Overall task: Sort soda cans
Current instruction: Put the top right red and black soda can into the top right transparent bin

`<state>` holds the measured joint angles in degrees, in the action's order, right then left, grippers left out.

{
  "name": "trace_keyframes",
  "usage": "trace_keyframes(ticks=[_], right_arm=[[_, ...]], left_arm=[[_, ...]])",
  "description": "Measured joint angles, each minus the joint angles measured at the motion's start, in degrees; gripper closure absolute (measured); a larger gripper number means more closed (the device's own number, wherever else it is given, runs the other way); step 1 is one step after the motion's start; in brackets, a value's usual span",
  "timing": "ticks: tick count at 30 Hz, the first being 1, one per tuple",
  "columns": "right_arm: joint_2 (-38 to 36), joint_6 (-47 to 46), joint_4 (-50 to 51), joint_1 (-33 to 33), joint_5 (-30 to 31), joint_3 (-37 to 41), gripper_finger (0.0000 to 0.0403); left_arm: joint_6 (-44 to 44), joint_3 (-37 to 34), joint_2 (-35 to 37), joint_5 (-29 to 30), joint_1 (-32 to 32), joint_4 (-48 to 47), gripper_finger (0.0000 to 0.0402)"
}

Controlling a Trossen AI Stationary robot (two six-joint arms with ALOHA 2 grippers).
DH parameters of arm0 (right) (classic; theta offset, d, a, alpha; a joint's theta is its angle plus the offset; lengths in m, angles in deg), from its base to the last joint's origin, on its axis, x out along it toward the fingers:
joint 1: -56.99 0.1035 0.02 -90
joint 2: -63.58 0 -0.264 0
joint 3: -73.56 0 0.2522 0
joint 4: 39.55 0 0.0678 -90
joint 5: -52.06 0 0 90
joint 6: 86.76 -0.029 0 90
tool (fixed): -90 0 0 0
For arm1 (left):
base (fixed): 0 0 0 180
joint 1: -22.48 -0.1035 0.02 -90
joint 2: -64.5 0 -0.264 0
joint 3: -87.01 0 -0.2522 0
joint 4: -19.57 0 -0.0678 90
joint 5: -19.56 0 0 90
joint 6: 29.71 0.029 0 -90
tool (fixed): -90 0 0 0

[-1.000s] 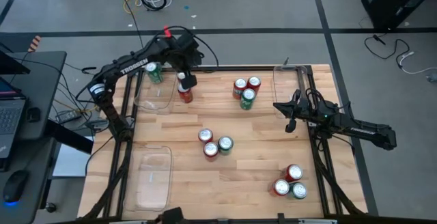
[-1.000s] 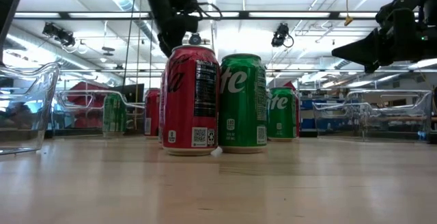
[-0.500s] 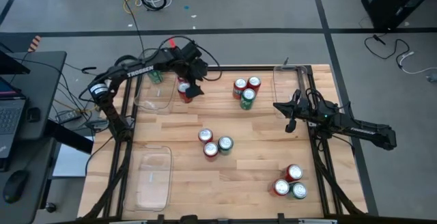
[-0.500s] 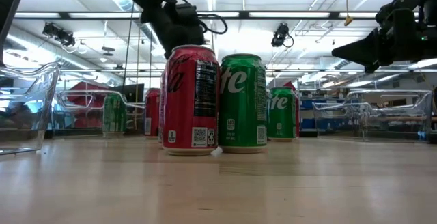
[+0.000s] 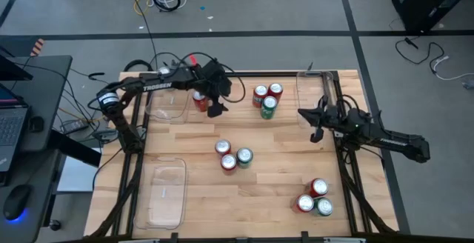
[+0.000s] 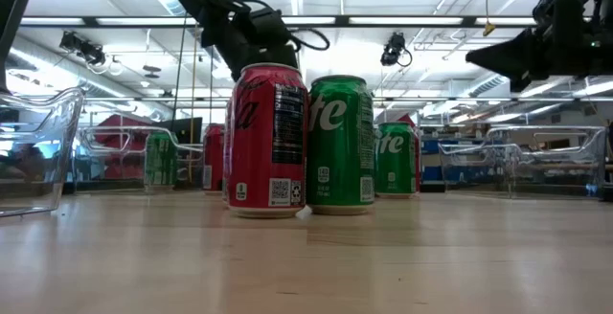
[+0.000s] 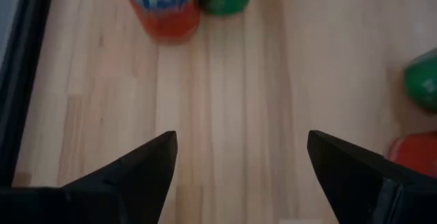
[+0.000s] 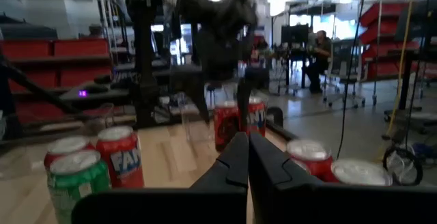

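Red can [image 5: 199,99] stood on the desk [image 5: 281,169] beside a clear tray [image 5: 167,104]; the left gripper [image 5: 215,110], fingers spread and empty, hung nearby. Likely between picks, it next needed another can. The right gripper [image 5: 314,134] waited, fingers pressed together.

Wooden table [image 5: 281,154] bearing cans and trays.
Can clusters [image 5: 233,155] at centre, 1 and 5 o'clock; clear trays [image 5: 164,192] at 7, 11, 2 o'clock.
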<state>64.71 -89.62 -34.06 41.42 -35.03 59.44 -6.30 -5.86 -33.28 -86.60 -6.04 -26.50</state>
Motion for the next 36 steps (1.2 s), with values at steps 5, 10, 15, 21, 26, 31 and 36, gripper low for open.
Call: trace_keyframes(ticks=[5,10,15,21,26,31,36], right_arm=[[0.0,0.0,-6.5,0.0,1.9,0.0,0.0402],[1.0,-0.2,-12.1,0.0,5.0,0.0,0.0402],[5.9,-0.6,-16.9,0.0,5.8,0.0,0.0397],[15.8,-2.4,-17.9,0.0,7.5,-4.5,0.0371],[25.4,-3.2,-17.8,-0.5,7.9,-10.8,0.0338],[36.0,-3.2,-17.2,-1.7,7.9,-18.2,0.0297],[46.4,-3.2,-10.8,-2.4,7.7,-27.2,0.0250]], left_arm=[[-2.8,-3.0,0.0,5.0,2.2,2.8,0.0075],[-3.3,-5.7,0.0,7.8,4.4,5.5,0.0095],[-6.3,-6.2,0.0,8.0,5.7,6.5,0.0119],[-7.4,-6.2,0.0,8.6,7.1,7.4,0.0127],[-6.5,-6.2,0.0,8.6,8.8,9.1,0.0146],[-2.8,-6.2,0.0,7.0,9.0,11.8,0.0207],[-3.2,-6.2,0.0,2.1,7.9,14.3,0.0301]])
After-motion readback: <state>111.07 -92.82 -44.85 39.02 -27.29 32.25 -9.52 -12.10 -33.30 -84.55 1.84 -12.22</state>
